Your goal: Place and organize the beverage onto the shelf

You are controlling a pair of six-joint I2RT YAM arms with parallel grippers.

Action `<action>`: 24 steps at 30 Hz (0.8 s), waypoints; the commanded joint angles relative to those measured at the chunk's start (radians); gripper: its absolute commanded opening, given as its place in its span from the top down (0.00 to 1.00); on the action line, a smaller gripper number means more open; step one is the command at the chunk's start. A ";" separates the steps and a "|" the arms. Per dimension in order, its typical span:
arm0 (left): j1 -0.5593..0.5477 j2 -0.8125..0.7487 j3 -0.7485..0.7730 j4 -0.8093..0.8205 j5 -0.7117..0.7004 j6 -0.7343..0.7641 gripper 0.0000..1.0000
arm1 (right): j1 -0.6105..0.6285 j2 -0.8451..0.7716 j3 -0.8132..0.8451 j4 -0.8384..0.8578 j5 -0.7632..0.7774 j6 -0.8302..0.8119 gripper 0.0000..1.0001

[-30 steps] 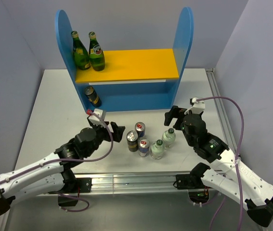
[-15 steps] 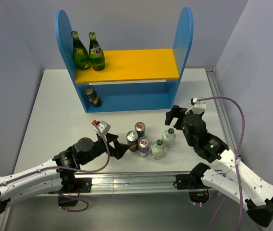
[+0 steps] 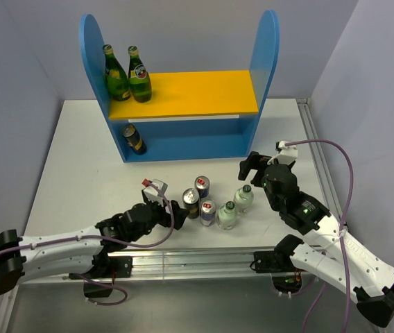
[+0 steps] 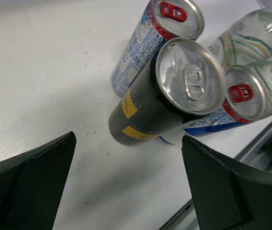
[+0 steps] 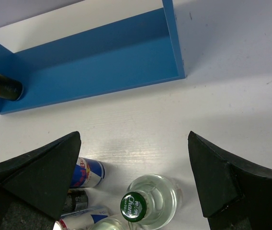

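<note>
The shelf (image 3: 183,94) stands at the back, with one dark can (image 3: 133,139) on its lower level at the left. On the table in front, a cluster of beverage stands upright: a dark black-gold can (image 3: 191,202), two blue-and-silver cans (image 3: 202,186) (image 3: 208,212) and two short clear bottles (image 3: 243,198) (image 3: 227,215). My left gripper (image 3: 174,209) is open and low, just left of the dark can (image 4: 164,96), which lies ahead between its fingers (image 4: 35,182) without touching them. My right gripper (image 3: 251,166) hangs open above the clear bottle (image 5: 153,201).
Two tall green bottles (image 3: 117,75) (image 3: 139,75) occupy the left end of the yellow-orange upper board (image 3: 204,90). The shelf's blue lower floor (image 5: 102,62) shows in the right wrist view, with the dark can (image 5: 2,86) at its left. A metal rail (image 3: 197,260) runs along the table's near edge.
My left arm has swung down and to the right, bringing its open gripper beside the dark can in the cluster. The right arm and the drinks have not moved.
</note>
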 commanded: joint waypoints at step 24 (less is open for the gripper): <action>-0.094 0.570 0.179 0.523 -0.447 0.055 0.06 | 0.006 -0.012 -0.029 0.032 0.021 0.014 0.00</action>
